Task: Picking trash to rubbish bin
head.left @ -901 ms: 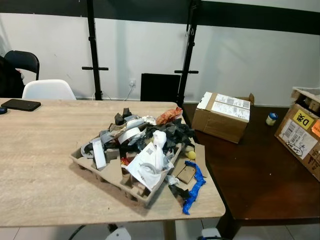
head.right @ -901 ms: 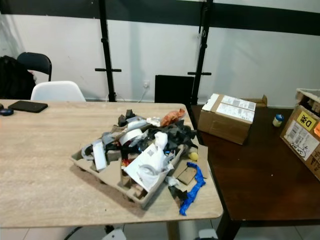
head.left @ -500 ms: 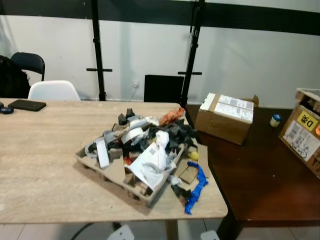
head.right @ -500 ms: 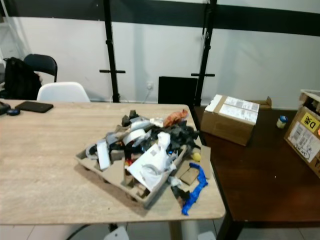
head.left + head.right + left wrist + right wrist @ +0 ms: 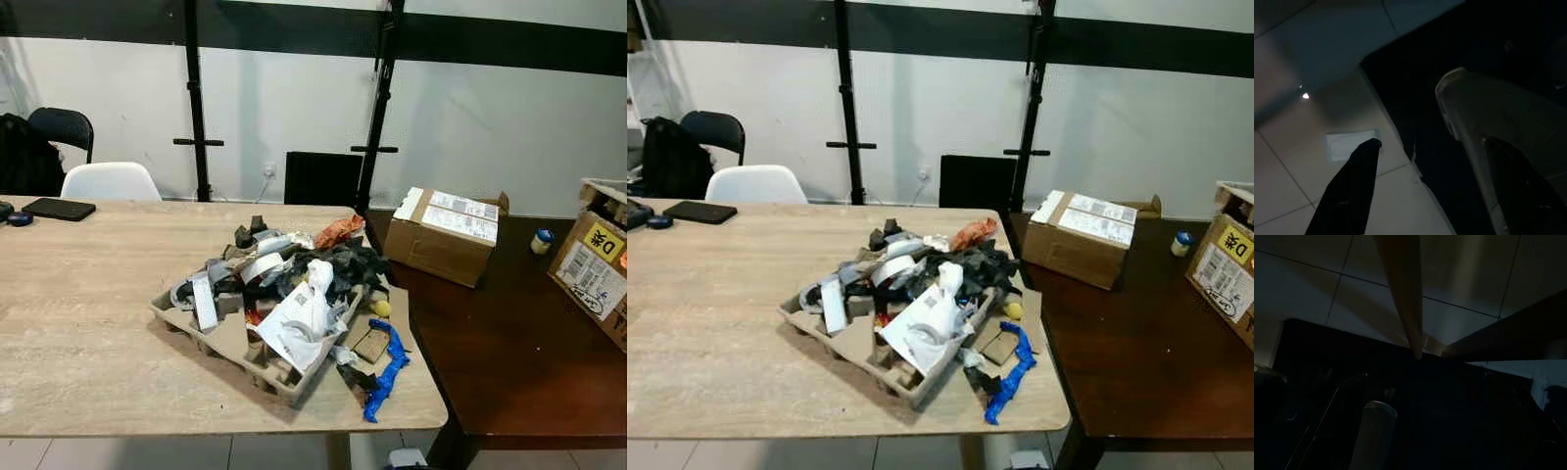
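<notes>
A heap of trash (image 5: 284, 279) lies on a moulded cardboard tray (image 5: 220, 338) near the right end of the light wooden table (image 5: 78, 294). In the heap are a crumpled white paper (image 5: 299, 315), grey and black scraps, an orange wrapper (image 5: 338, 230), a small yellow ball (image 5: 380, 307) and a blue strip (image 5: 387, 367) by the table's front right corner. My left gripper (image 5: 1432, 191) hangs low over floor tiles, open, with nothing between its fingers (image 5: 1347, 191). The right wrist view is very dark, with a table leg and floor tiles above.
A dark brown table (image 5: 509, 343) adjoins on the right, carrying a cardboard box (image 5: 441, 235), a small jar (image 5: 540, 240) and a labelled box (image 5: 598, 269). A black phone (image 5: 59, 208) lies at the far left. A white chair (image 5: 110, 181) and a black chair (image 5: 64, 127) stand behind.
The whole picture has shifted slightly, so the camera has moved. The trash heap, tray and boxes stay where they were.
</notes>
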You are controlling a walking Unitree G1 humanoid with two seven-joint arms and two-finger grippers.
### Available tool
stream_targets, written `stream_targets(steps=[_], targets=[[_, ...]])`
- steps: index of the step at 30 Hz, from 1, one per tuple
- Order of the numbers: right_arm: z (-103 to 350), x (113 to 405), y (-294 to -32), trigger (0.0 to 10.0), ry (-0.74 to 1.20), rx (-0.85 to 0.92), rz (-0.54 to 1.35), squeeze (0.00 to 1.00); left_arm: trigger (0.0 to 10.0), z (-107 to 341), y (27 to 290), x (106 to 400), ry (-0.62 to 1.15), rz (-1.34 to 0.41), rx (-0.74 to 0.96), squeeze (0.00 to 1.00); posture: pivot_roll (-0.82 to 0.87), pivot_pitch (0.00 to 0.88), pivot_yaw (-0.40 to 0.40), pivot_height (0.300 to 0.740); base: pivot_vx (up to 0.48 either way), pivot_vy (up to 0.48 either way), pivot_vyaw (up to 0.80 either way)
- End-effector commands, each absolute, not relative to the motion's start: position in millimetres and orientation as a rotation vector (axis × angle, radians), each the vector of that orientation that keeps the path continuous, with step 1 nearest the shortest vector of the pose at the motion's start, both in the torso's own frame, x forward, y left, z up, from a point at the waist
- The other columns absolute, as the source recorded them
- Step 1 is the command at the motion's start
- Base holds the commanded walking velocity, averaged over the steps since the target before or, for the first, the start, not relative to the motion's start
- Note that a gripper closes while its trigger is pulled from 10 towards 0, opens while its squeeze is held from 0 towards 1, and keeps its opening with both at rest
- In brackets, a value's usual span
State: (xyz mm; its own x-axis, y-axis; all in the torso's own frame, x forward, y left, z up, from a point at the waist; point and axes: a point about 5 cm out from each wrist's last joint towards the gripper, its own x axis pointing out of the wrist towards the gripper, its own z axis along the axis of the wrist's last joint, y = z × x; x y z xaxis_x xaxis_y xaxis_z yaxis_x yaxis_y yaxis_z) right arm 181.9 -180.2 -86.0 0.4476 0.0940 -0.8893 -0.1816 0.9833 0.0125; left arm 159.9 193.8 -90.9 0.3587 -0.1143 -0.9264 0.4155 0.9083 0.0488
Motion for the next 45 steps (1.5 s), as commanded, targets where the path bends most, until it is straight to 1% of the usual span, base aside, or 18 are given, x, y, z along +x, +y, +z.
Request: stream_targets(steps=[1,3,5,9,10,12,15,17,22,24,27,29,33,37,45], targets=[[-83,188,-179,10.0,1.068,-0.075,0.175,0.0,10.0,-89,186,165,1.112,-0.382,0.292,0.0,0.1,0.0,-0.065,0.74,0.0,0.0,0.0],[-83,188,-178,10.0,1.066,-0.074,0.177,0.0,10.0,-88,184,167,1.1,-0.378,0.278,0.0,0.11,0.0,-0.066,0.74,0.0,0.0,0.0],[-83,189,-177,10.0,1.077,-0.078,0.179,0.0,10.0,-87,185,171,1.096,-0.312,0.229,0.0,0.11,0.0,-0.072,0.74,0.0,0.0,0.0],[-83,188,-177,10.0,1.091,-0.07,0.17,0.0,10.0,-86,185,174,1.089,-0.25,0.182,0.0,0.11,0.0,-0.074,0.74,0.0,0.0,0.0],[-84,188,-178,10.0,1.096,-0.056,0.154,0.0,10.0,-85,184,178,1.074,-0.209,0.141,0.0,0.11,0.0,-0.075,0.74,0.0,0.0,0.0],[-84,187,-178,10.0,1.099,-0.042,0.139,0.0,10.0,-84,183,180,1.062,-0.197,0.126,0.0,0.11,0.0,-0.075,0.74,0.0,0.0,0.0],[-86,182,-181,10.0,1.118,0.013,0.074,0.0,10.0,-84,185,180,1.046,-0.194,0.17,0.0,0.1,0.0,-0.072,0.74,0.0,0.0,0.0],[-88,179,-180,10.0,1.131,0.025,0.066,0.0,10.0,-84,186,178,1.034,-0.185,0.187,0.0,0.1,0.0,-0.071,0.74,0.0,0.0,0.0],[-95,164,-177,10.0,1.192,0.023,0.081,0.0,10.0,-83,190,179,0.993,-0.125,0.137,0.0,0.1,0.0,-0.065,0.74,0.0,0.0,0.0],[-96,162,-177,10.0,1.202,0.023,0.083,0.0,10.0,-83,191,179,0.99,-0.118,0.13,0.0,0.1,0.0,-0.065,0.74,0.0,0.0,0.0],[-101,148,-175,10.0,1.292,0.069,0.062,0.0,10.0,-84,193,176,1.022,-0.115,0.145,0.0,0.1,0.0,-0.057,0.74,0.0,0.0,0.0],[-102,143,-175,10.0,1.326,0.068,0.066,0.0,10.0,-85,193,175,1.026,-0.118,0.148,0.0,0.1,0.0,-0.056,0.74,0.0,0.0,0.0],[-101,146,-177,10.0,1.277,0.077,0.042,0.0,10.0,-83,190,178,1.007,-0.125,0.138,0.0,0.1,0.0,-0.055,0.74,0.0,0.0,0.0],[-101,147,-178,10.0,1.273,0.076,0.042,0.0,10.0,-83,189,180,1.001,-0.124,0.118,0.0,0.1,0.0,-0.055,0.74,0.0,0.0,0.0],[-99,151,-181,10.0,1.266,0.072,0.038,0.0,10.0,-81,186,184,0.997,-0.15,0.135,0.0,0.1,0.0,-0.051,0.74,0.0,0.0,0.0]])
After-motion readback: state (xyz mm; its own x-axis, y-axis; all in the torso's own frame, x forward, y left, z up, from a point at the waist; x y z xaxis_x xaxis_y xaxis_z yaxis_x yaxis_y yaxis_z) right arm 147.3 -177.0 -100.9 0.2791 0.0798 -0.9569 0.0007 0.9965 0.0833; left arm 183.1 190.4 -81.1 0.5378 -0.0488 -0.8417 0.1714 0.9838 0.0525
